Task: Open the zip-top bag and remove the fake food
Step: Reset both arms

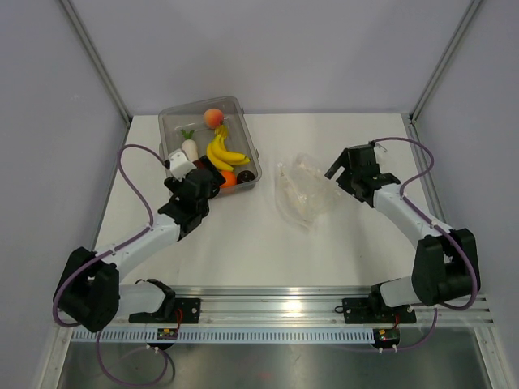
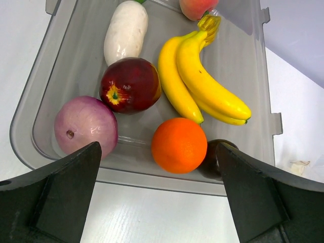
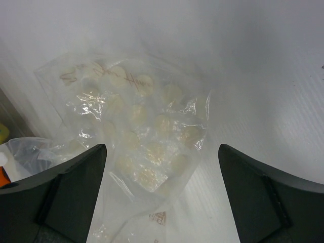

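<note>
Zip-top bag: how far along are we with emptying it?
Done, it seems: the fake food lies in the tub, and the zip-top bag lies slack on the table with no coloured piece in it. In hand: nothing; left gripper and right gripper are open, empty. Remaining: apparently nothing.

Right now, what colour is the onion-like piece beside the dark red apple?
Pale purple. The onion-like piece shows best in the left wrist view.

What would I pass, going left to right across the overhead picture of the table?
plastic tub → clear bag → right pincer
</note>
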### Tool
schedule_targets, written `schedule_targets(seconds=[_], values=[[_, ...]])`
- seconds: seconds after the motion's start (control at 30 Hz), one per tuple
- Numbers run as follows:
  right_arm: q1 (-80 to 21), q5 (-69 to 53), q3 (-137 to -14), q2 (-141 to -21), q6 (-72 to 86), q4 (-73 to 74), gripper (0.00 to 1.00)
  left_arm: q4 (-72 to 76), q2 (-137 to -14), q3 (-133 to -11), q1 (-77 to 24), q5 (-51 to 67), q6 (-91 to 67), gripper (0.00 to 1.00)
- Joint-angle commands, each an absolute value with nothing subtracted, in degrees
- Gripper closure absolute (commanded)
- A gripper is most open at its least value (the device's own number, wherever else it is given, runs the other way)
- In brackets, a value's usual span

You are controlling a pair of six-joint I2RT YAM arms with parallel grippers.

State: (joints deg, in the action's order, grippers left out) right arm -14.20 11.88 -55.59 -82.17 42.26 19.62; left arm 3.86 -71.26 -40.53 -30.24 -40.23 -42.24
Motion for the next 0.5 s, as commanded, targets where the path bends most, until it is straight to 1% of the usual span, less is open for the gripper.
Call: schedule_targets(seconds=[0.0, 0.27, 0.43, 0.47], values=[[-14.06, 14.07, -53.71, -76.31, 41.22, 18.02, 0.01, 4.49, -68.91, -41.31, -30.5, -39.2, -43.59, 0.01], [-13.97, 10.99, -46.33, -65.84, 38.32, 8.71, 0.01, 3.69, -64.17, -39.29, -30.5, -35.51, -45.17, 0.01], [-14.06, 10.28, -40.18, -57.58, 37.36, 1.35, 0.01, 6.49, -58.11, -36.66, -30.5, -33.84, -43.0, 0.01], [-14.06, 10.28, -38.86, -55.92, 37.35, 0.71, 0.01, 8.07, -56.88, -34.48, -30.5, -32.88, -41.93, 0.01]])
